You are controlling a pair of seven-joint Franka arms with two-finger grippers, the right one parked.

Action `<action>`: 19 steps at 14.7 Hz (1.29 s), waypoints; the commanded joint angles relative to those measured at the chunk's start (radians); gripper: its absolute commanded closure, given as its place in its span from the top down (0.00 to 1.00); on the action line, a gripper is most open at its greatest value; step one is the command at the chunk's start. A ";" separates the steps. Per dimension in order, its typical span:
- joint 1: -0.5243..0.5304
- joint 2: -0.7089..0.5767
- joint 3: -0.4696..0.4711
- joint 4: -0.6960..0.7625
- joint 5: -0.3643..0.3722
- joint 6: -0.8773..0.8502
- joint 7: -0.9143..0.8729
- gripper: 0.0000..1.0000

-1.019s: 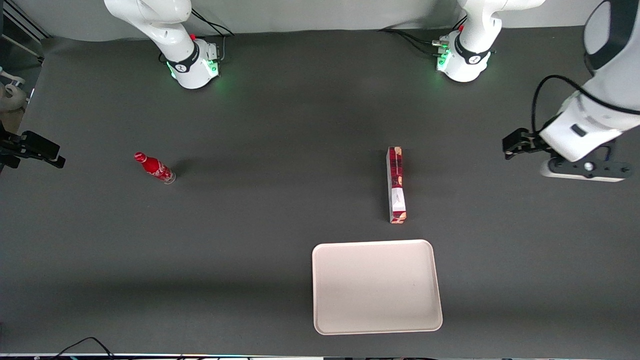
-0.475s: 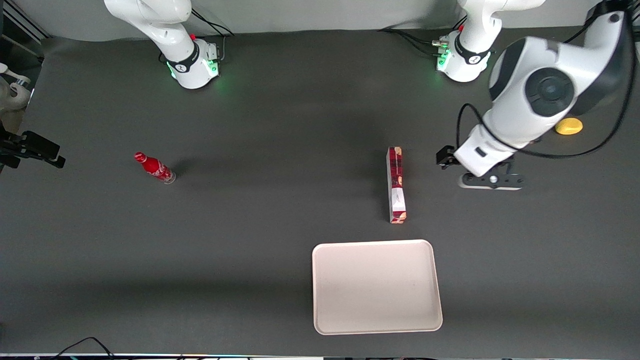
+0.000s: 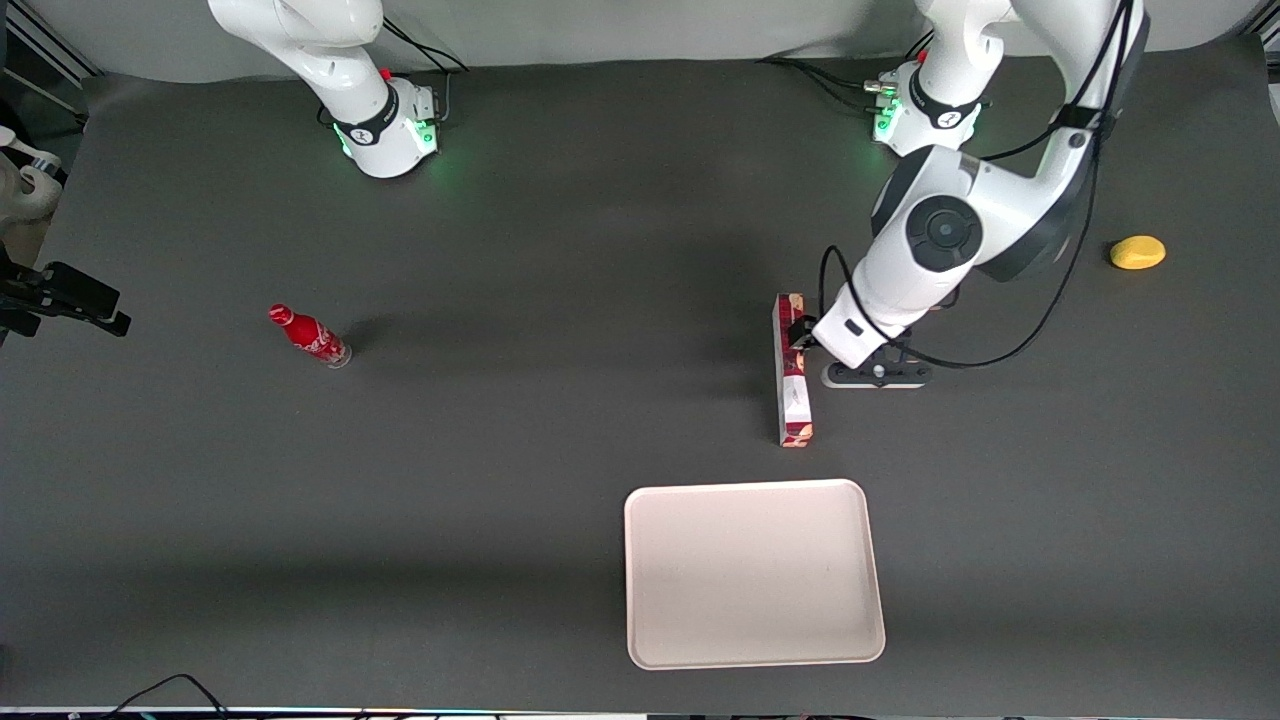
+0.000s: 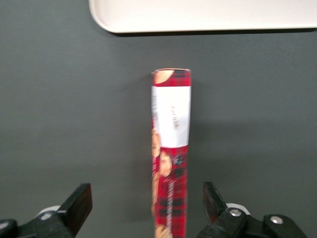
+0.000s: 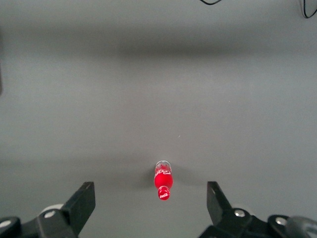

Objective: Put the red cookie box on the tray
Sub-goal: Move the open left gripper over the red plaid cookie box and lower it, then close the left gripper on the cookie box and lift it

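The red cookie box (image 3: 792, 385) lies flat on the dark table, its long side running toward the front camera. The same carton (image 4: 171, 148) shows in the left wrist view with a white patch and cookie pictures. The tray (image 3: 755, 575) sits empty, nearer the front camera than the box; one of its rounded corners (image 4: 208, 15) shows in the wrist view. My left gripper (image 3: 803, 332) hovers over the box's farther half. It (image 4: 146, 203) is open, with the box between the fingers, touching neither and closer to one of them (image 4: 213, 198).
A small red soda bottle (image 3: 308, 335) lies toward the parked arm's end of the table, also in the right wrist view (image 5: 163, 181). A yellow object (image 3: 1137, 252) rests toward the working arm's end. Both arm bases stand at the table's edge farthest from the front camera.
The left arm swung in from the working arm's end of the table to above the box. The yellow object came into sight. Box and tray did not move.
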 commanded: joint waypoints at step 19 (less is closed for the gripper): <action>-0.040 0.260 -0.004 -0.023 0.179 0.256 -0.145 0.47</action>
